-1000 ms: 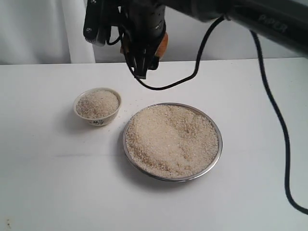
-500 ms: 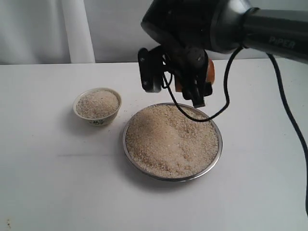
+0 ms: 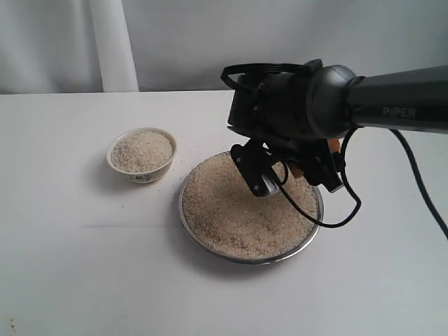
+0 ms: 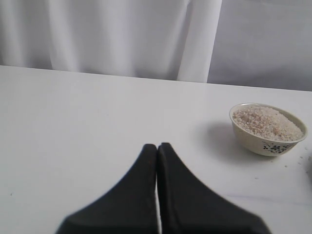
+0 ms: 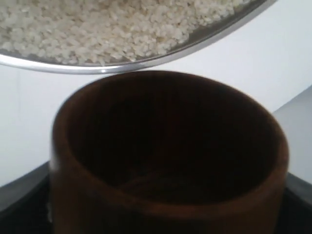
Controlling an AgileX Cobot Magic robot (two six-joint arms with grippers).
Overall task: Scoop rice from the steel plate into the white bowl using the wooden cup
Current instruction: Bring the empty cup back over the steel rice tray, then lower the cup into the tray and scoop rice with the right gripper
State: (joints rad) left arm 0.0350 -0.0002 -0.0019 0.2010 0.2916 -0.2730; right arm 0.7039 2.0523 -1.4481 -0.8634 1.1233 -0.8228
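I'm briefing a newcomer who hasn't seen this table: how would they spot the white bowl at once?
Find the wide steel plate heaped with rice on the white table. To its left in the exterior view, apart from it, is the white bowl. It is smaller, cream ceramic rather than shiny metal, with a dark mark on its side.

A flat, matte white bench [image 3: 84, 280] spreads across the scene, its surface plain and evenly lit. Behind the bench's far edge hangs a pale white fabric curtain [image 3: 49, 42] in soft vertical folds. One brighter, column-like white fold [image 3: 112, 45] stands out just above that edge. Near the bench's front left corner sits a tiny dark speck [image 3: 12, 324], possibly a stain, though it is too small to tell.
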